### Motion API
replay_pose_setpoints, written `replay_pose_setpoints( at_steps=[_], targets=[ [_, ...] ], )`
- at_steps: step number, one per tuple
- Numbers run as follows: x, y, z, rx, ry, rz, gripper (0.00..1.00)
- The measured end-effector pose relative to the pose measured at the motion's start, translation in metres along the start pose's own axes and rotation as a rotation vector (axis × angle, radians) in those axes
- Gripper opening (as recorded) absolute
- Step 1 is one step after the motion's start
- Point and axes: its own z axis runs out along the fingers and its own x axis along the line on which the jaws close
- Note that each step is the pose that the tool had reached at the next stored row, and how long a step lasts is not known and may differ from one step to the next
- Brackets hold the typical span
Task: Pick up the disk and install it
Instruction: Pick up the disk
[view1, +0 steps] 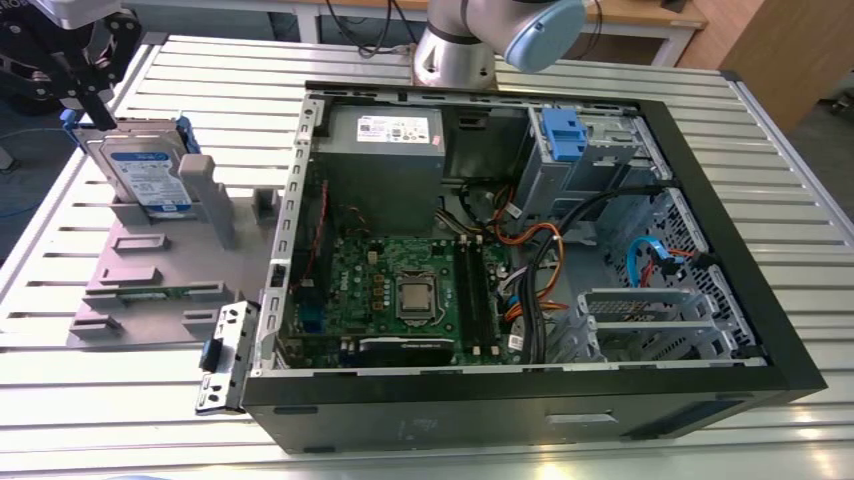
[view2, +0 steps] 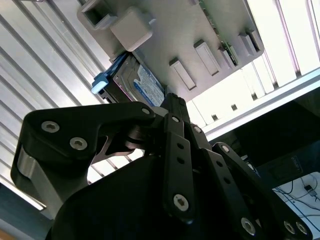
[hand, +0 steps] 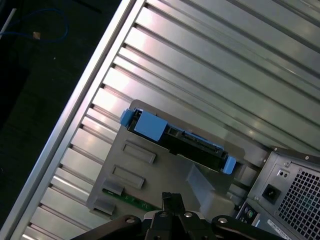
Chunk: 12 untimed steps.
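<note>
The disk (view1: 140, 170) is a silver drive with a blue-and-white label and blue rails. It stands on edge in a slot of the grey holder (view1: 147, 280) at the exterior view's left. My gripper (view1: 100, 118) hangs by the disk's upper left corner, shut, with nothing between its fingers. In the second wrist view, the disk (view2: 145, 82) lies beyond the closed gripper (view2: 174, 100), apart from it. The first wrist view looks down on the disk's top edge (hand: 175, 137), blue rails at both ends, with the gripper (hand: 171, 199) nearer the camera.
An open computer case (view1: 747, 200) lies on the slatted metal table (view1: 561, 60) at the exterior view's right. It holds a grey power supply (view1: 380, 150), a motherboard (view1: 400, 290), cables, and a drive cage with a blue latch (view1: 561, 135). The arm's base (view1: 461, 50) stands behind it.
</note>
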Motion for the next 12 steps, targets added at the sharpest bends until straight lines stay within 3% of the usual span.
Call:
replay_pose_setpoints(
  at_steps=[12],
  targets=[
    [0.0000,0.0000,0.0000,0.0003,0.0001,-0.009,0.11]
  ],
)
